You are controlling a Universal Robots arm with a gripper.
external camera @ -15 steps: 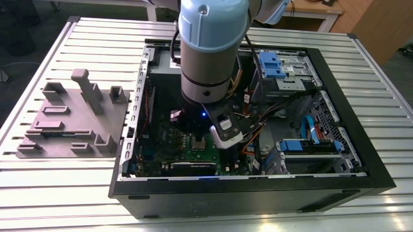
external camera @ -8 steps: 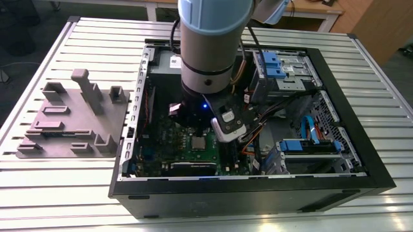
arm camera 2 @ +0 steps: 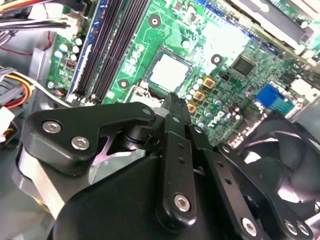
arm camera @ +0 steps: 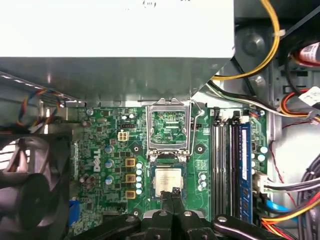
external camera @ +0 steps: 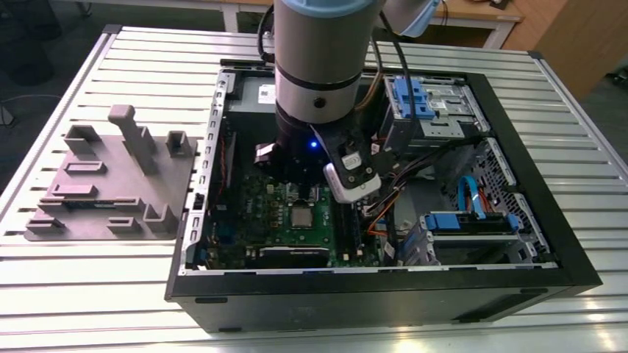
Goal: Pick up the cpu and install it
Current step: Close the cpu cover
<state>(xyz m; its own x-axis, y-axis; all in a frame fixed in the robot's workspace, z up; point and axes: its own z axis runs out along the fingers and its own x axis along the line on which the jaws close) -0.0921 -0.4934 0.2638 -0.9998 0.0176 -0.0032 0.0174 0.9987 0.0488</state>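
The cpu point(arm camera: 167, 181) is a small silver-grey square lying flat in its socket on the green motherboard point(arm camera: 105, 130); it also shows in the second wrist view point(arm camera 2: 170, 70) and in the exterior view point(external camera: 299, 215). The socket's metal load plate point(arm camera: 170, 125) stands flipped open beside it. My gripper point(arm camera: 172, 192) hovers just over one edge of the cpu, and its black fingers point(arm camera 2: 172, 107) are shut together with nothing between them. The arm point(external camera: 314, 81) reaches straight down into the open computer case point(external camera: 549, 243).
A grey power supply box point(arm camera: 115, 40) overhangs the board. A black fan point(arm camera: 30, 185) sits on one side of the socket and memory slots point(arm camera: 227, 165) on the other. Bundled cables point(arm camera: 295, 185) lie beyond the slots. A grey fixture tray point(external camera: 108, 184) lies on the table at the exterior view's left.
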